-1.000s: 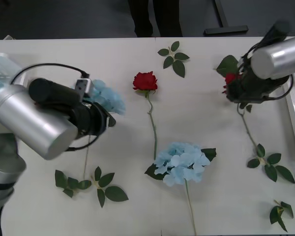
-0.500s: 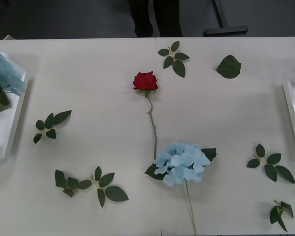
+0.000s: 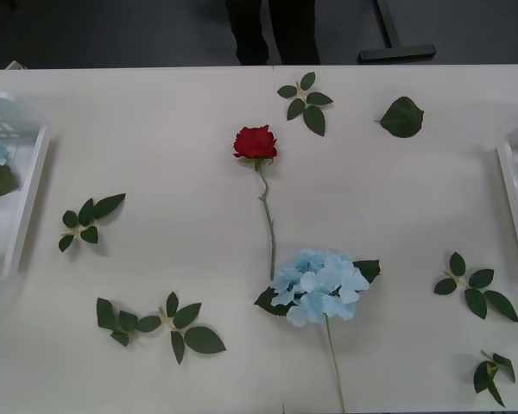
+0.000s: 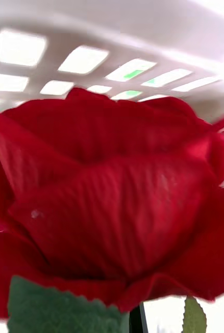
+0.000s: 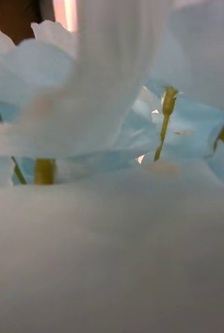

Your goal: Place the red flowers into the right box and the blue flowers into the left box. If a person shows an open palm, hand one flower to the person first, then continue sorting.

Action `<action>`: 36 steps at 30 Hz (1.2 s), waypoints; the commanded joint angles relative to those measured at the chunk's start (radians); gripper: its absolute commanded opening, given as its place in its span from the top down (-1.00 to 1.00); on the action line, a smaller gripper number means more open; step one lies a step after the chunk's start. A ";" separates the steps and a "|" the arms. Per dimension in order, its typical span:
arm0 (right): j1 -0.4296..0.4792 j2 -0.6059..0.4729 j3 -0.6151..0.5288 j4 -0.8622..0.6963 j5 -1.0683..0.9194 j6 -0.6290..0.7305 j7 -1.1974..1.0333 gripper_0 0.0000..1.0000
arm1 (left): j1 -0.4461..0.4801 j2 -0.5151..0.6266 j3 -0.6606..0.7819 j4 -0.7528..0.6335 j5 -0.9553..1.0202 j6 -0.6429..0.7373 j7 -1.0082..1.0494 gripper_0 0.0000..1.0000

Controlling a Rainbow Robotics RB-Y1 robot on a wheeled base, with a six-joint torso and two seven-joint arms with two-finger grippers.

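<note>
With a red rose (image 4: 112, 208) pressed against the right wrist camera over white tray wall and pale-blue hydrangea petals (image 5: 112, 156) against the left, jaw states cannot be told, so probably each flower should be released low, inside its box.

light: even, overhead, bright white tabletop (image 3: 155, 138) | shadows: soft, short | glare: bright light through slots in white plastic tray (image 4: 112, 47) wall | blur: deep-red rose bloom (image 4: 112, 208) soft, pale-blue hydrangea petals (image 5: 112, 171) fully defocused
</note>
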 commanded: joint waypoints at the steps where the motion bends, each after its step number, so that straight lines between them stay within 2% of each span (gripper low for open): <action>1: -0.041 0.038 -0.005 0.032 0.044 -0.062 0.001 1.00 | 0.014 0.051 -0.017 0.072 0.000 -0.085 -0.008 1.00; 2: -0.040 0.039 -0.005 0.032 0.044 -0.064 0.001 0.93 | 0.014 0.051 -0.026 0.076 -0.003 -0.094 -0.008 1.00; 3: -0.041 0.039 -0.005 0.032 0.044 -0.064 0.001 0.44 | 0.014 0.051 -0.049 0.089 -0.011 -0.114 -0.006 1.00; 4: -0.041 0.039 -0.005 0.032 0.044 -0.065 0.001 0.27 | 0.014 0.051 -0.057 0.092 -0.014 -0.118 -0.005 0.99; 5: -0.041 0.039 -0.005 0.032 0.044 -0.068 0.007 -0.01 | 0.014 0.051 -0.068 0.092 -0.020 -0.126 -0.003 0.88; 6: -0.041 0.039 -0.005 0.032 0.042 -0.075 0.010 -0.18 | 0.014 0.051 -0.072 0.092 -0.022 -0.126 -0.003 0.60; 9: -0.041 0.039 -0.005 0.026 0.042 -0.082 0.021 -0.43 | 0.014 0.051 -0.072 0.092 -0.022 -0.128 -0.003 -0.12; 10: -0.041 0.039 -0.005 0.023 0.044 -0.082 0.024 -0.46 | 0.014 0.051 -0.072 0.092 -0.022 -0.128 -0.003 -0.22; 12: -0.041 0.039 -0.005 0.014 0.038 -0.081 0.038 -0.58 | 0.014 0.051 -0.072 0.093 -0.022 -0.129 -0.006 -0.68; 15: -0.041 0.030 -0.011 -0.005 0.003 -0.076 0.101 -0.70 | 0.014 0.051 -0.072 0.093 -0.017 -0.129 -0.011 -0.95; 19: -0.043 0.002 -0.045 -0.072 -0.089 0.030 0.188 -0.75 | 0.014 0.051 -0.069 0.092 0.014 -0.131 -0.015 -1.00; 27: -0.044 -0.074 -0.083 -0.284 -0.317 0.323 0.223 -0.75 | 0.012 0.050 -0.005 0.027 0.241 -0.074 -0.023 -1.00; 30: -0.043 -0.099 -0.109 -0.336 -0.399 0.373 0.188 -0.75 | 0.005 0.051 -0.005 -0.027 0.323 -0.054 0.023 -1.00; 36: -0.043 -0.133 -0.112 -0.357 -0.415 0.358 0.203 -0.75 | -0.023 0.007 -0.034 -0.128 0.449 -0.023 0.236 -1.00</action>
